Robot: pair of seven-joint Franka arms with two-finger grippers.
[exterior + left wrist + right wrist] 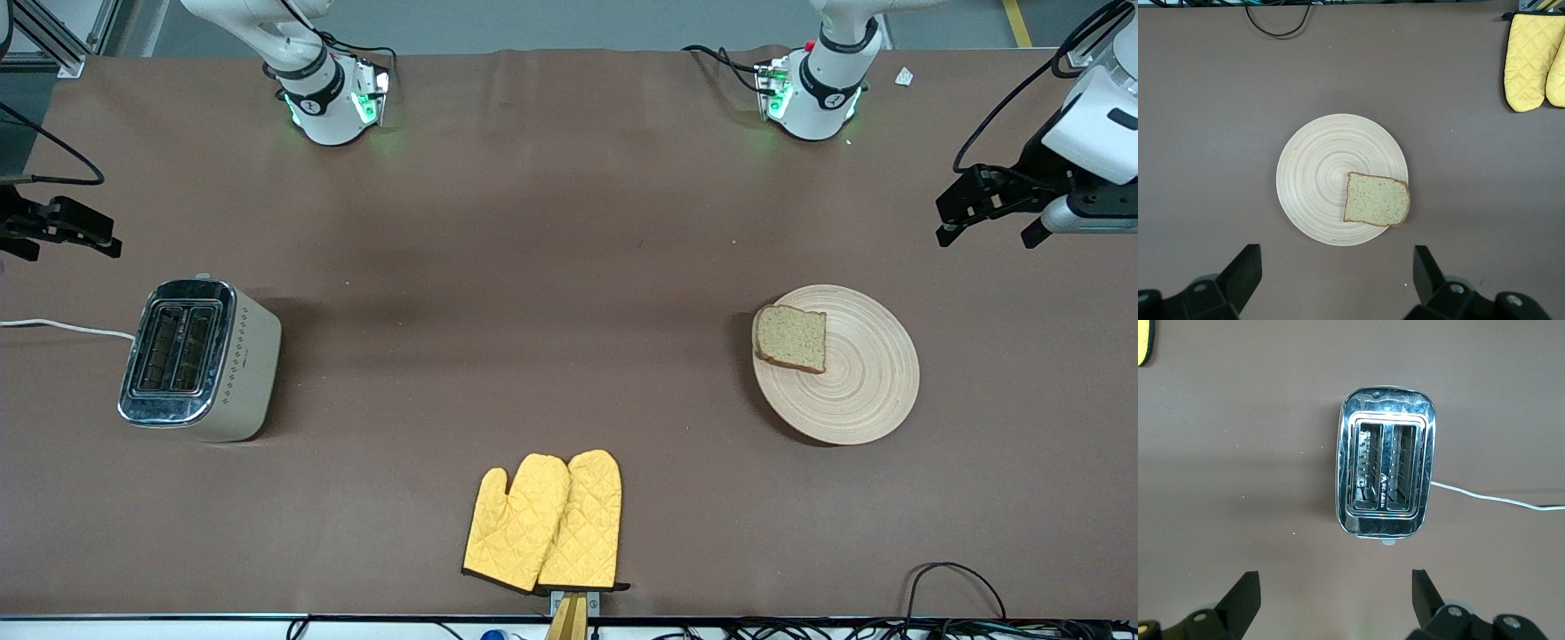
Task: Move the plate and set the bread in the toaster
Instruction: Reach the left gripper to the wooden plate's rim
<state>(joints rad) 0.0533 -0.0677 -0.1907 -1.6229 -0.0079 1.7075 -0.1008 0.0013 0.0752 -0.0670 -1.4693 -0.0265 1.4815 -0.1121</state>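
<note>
The light wooden plate [867, 382] lies toward the left arm's end of the table, with the slice of brown bread [791, 338] on its edge. The cream toaster [200, 360] with a chrome top stands toward the right arm's end, both slots empty. My left gripper [987, 233] is open and empty, up over bare table beside the plate; its wrist view shows the plate [1318, 173] and bread [1377, 200] past its gripper [1337, 267]. My right gripper [67, 249] is open and empty, over bare table beside the toaster [1383, 472]; it also shows in its wrist view [1335, 590].
A pair of yellow oven mitts [544, 523] lies at the table's front edge, midway between plate and toaster. The toaster's white cord [62, 327] runs off the table's end. Black cables [956, 587] hang at the front edge near the plate.
</note>
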